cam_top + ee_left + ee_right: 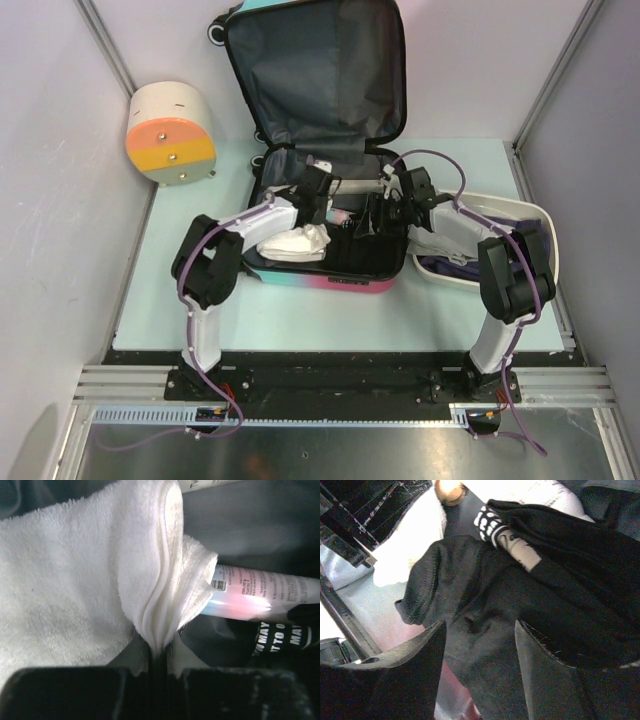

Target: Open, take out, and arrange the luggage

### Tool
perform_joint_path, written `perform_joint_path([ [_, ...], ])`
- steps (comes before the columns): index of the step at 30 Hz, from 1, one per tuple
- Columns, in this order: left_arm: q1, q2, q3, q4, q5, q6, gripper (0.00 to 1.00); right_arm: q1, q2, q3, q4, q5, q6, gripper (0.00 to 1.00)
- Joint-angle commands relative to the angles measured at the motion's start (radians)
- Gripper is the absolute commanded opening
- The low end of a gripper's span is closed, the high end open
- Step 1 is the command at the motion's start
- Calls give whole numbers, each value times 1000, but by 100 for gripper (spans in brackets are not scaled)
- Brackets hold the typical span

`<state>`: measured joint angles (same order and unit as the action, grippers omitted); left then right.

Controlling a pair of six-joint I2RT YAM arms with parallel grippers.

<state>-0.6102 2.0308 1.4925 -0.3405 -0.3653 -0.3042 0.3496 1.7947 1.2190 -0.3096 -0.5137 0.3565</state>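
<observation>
The luggage (330,268) lies open on the table, its lid (320,70) standing up at the back and showing dark grey lining. My left gripper (325,218) is inside the base, shut on a fold of a white towel (293,243). In the left wrist view the towel (75,580) bunches into the closed jaws of this gripper (159,652). A pink-and-blue tube (250,597) lies beside it. My right gripper (385,210) is also in the base, open (480,645), its fingers either side of a dark grey garment (485,605).
A white basin (500,208) with purple cloth in it stands right of the suitcase. A cream-and-orange drawer box (170,135) stands at the back left. A black garment with a white label (520,550) lies behind the grey one. Grey walls enclose the table.
</observation>
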Motion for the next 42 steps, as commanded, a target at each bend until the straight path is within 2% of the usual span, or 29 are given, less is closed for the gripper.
perform_joint_path([
  [1, 105, -110, -55, 5, 310, 11, 0, -8, -53, -1, 56, -41, -10, 69],
  [2, 118, -131, -61, 8, 342, 20, 0, -5, -57, -1, 91, -78, -5, 78],
  [5, 158, -205, -95, 24, 455, 43, 0, 8, -64, -1, 183, -129, 36, 87],
  [7, 181, -236, -112, 24, 512, 51, 0, 25, -55, -1, 239, -135, 77, 90],
  [11, 198, -280, -129, 32, 578, 56, 0, 75, -23, -1, 409, -131, 137, 93],
  [17, 199, -294, -144, 44, 615, -2, 2, 147, 54, -1, 587, -106, 228, 100],
  [20, 199, -291, -147, 54, 632, -24, 4, 187, 84, -1, 664, -94, 265, 100],
  [28, 207, -302, -159, 84, 643, -70, 8, 241, 164, 14, 722, -23, 354, 100],
  [31, 208, -300, -167, 87, 655, -85, 18, 250, 180, 16, 791, -48, 412, 100],
  [32, 210, -299, -169, 90, 666, -87, 31, 252, 181, 16, 806, -58, 420, 100],
  [33, 214, -300, -170, 90, 698, -87, 38, 252, 186, 17, 819, -69, 427, 100],
  [34, 225, -303, -175, 89, 706, -95, 53, 250, 189, 17, 829, -84, 436, 100],
  [36, 246, -314, -181, 89, 735, -96, 64, 246, 192, 17, 831, -95, 438, 100],
  [39, 279, -337, -192, 87, 801, -98, 68, 235, 198, 17, 839, -111, 446, 100],
  [40, 286, -343, -195, 90, 840, -95, 72, 232, 201, 17, 852, -121, 458, 100],
  [42, 309, -357, -204, 87, 896, -87, 73, 226, 209, 17, 856, -115, 464, 100],
])
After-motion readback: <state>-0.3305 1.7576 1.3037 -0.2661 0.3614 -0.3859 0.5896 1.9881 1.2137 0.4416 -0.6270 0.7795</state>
